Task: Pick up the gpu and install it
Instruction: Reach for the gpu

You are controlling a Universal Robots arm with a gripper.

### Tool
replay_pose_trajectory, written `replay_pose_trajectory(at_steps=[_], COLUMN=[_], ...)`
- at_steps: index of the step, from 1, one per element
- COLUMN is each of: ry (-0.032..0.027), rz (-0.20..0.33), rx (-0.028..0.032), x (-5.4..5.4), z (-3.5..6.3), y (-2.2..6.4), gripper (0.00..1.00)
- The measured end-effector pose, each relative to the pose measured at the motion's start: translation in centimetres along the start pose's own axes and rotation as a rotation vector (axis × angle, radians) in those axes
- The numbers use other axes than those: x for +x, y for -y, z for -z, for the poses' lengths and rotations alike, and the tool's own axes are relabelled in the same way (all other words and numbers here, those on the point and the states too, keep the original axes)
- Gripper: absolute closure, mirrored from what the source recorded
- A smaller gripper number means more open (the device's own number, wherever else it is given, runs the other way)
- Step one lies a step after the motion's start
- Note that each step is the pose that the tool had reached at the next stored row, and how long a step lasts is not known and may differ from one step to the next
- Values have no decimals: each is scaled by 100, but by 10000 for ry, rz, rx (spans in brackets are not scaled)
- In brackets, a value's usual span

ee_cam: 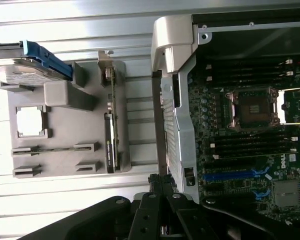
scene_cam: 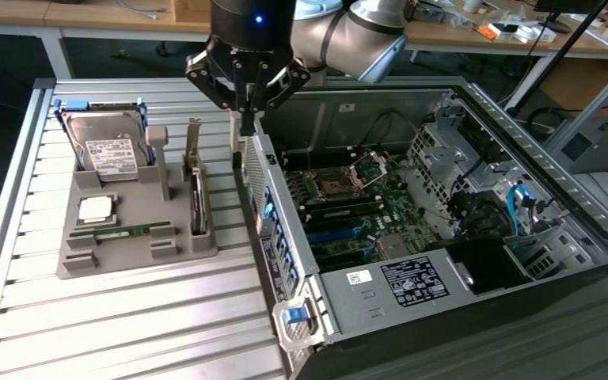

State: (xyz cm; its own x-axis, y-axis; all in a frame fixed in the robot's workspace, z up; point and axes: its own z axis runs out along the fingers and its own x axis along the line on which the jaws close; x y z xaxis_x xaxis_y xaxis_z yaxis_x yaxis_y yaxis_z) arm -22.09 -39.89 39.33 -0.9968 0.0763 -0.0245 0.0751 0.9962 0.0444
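Note:
The gpu point(scene_cam: 196, 194) is a thin dark card with a silvery bracket. It stands on edge in a slot along the side of the grey holder point(scene_cam: 124, 253) nearest the computer case. In the wrist view the gpu point(ee_cam: 110, 135) shows edge-on in that same slot. My gripper point(scene_cam: 247, 119) hangs above the gap between the holder and the case wall, close to the wall's top edge and apart from the card. Its fingers point(ee_cam: 162, 184) are shut with nothing between them.
The open computer case point(scene_cam: 557, 198) lies at the exterior view's right, its motherboard point(scene_cam: 357, 206) exposed. The holder also carries a hard drive point(scene_cam: 108, 146), a processor chip point(scene_cam: 95, 208) and a memory stick point(scene_cam: 130, 231). It all rests on a ribbed metal table point(scene_cam: 124, 324).

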Motion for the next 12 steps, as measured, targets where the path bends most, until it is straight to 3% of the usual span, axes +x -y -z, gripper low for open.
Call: replay_pose_trajectory(at_steps=[12], ry=[0], rz=[0], rx=[0], x=[59], z=[2], y=[4], gripper=[89])
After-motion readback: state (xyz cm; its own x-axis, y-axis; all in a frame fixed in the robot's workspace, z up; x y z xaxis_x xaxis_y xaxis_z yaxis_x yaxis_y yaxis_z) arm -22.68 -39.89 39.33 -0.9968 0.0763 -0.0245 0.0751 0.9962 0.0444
